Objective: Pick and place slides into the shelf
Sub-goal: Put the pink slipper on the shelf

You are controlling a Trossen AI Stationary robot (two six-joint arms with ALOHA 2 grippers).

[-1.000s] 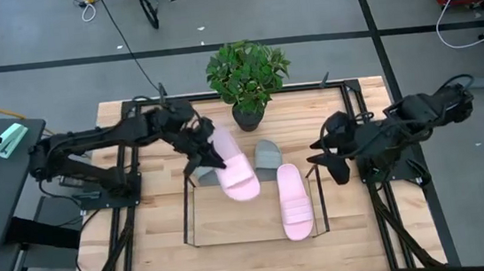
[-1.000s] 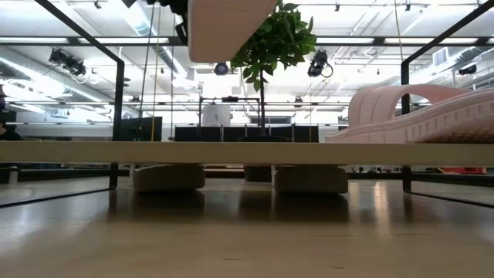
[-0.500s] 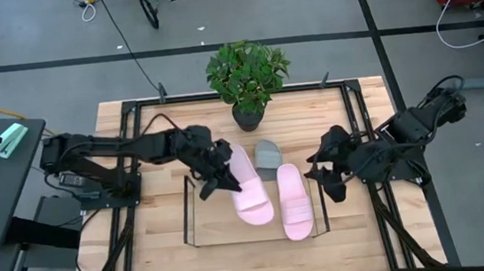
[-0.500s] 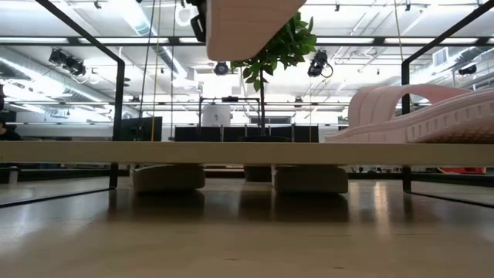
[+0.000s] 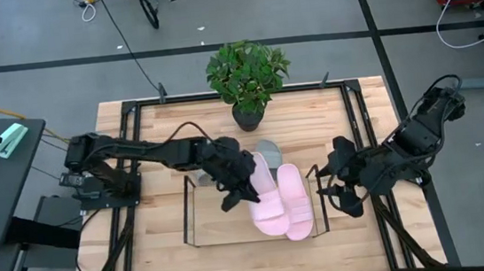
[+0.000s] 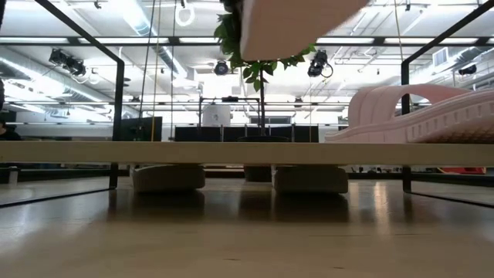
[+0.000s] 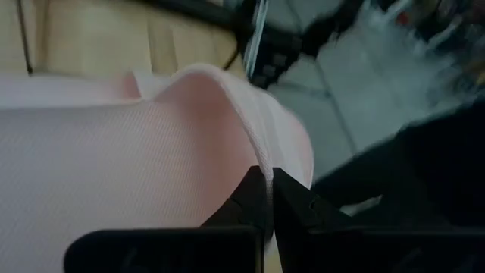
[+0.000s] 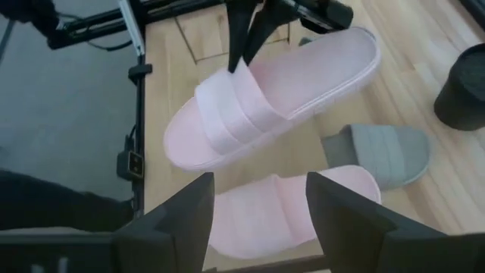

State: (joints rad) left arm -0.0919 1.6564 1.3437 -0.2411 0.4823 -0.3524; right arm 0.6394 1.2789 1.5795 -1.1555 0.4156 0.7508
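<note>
Light wood table (image 5: 146, 251) under overhead camera, concrete floor and loose cables beyond, potted plant (image 5: 247, 73) at far edge. Low wire-framed shelf (image 5: 206, 223) just in front of plant pot, taken as landmark. Left gripper (image 5: 239, 182) over shelf's middle, fingers (image 7: 258, 199) pinched narrow on strap edge of one pale pink slide (image 5: 268, 201), carried clear above shelf board and tilted, toe toward shelf's front. Second pink slide (image 5: 294, 200) lying flat on shelf board at its right end, edge to edge with carried one as seen from above. One grey slide (image 5: 267, 151) between shelf's back rail and plant pot; low view showing two grey slides (image 6: 167, 177) under the board, so part of it apparently tucked beneath. Right gripper (image 5: 343, 188) waiting just beyond shelf's right end, fingers (image 8: 182, 220) partly open, holding nothing. Likely step: lowering carried slide beside its mate. Risks: thin pinch on strap edge letting slide swing or slip free; tilted sole catching placed slide and nudging it off board; drifting right, bumping waiting gripper.
</note>
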